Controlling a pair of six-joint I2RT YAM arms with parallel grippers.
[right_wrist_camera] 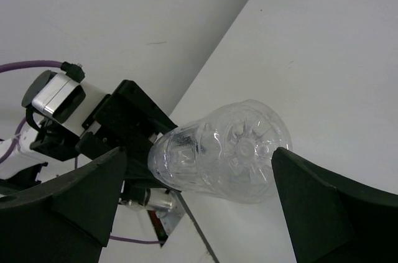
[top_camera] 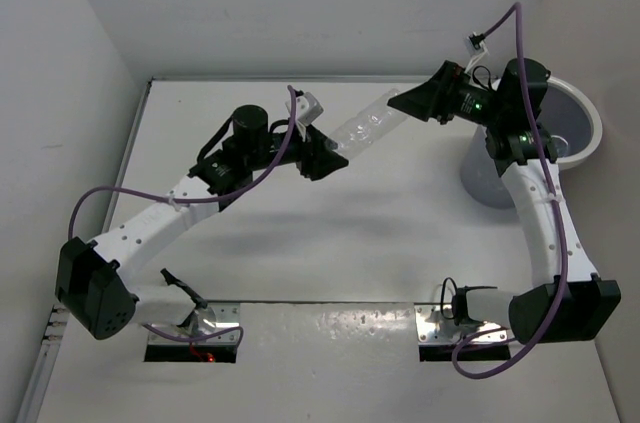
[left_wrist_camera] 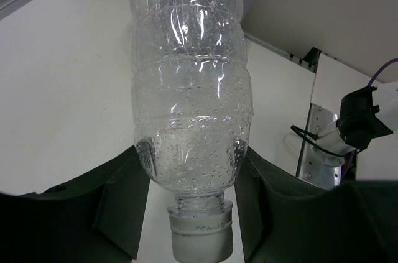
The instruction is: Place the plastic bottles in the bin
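A clear plastic bottle (top_camera: 365, 126) with a pale cap (left_wrist_camera: 200, 232) and no label hangs in the air above the table between my two grippers. My left gripper (top_camera: 325, 158) is shut on its shoulder, just above the cap, with the body squeezed between both fingers (left_wrist_camera: 191, 160). My right gripper (top_camera: 405, 101) is open, and its fingers flank the bottle's base (right_wrist_camera: 245, 151). One fingertip (right_wrist_camera: 283, 157) is at the base's edge and the other stands a little apart. The bin (top_camera: 590, 108), with a white rim and grey walls, stands at the far right behind the right arm. What looks like another clear bottle is in the bin.
White walls close the table at the back and left. Two metal mounting plates (top_camera: 455, 328) sit at the near edge by the arm bases. A purple cable (top_camera: 505, 38) loops over the right arm near the bin.
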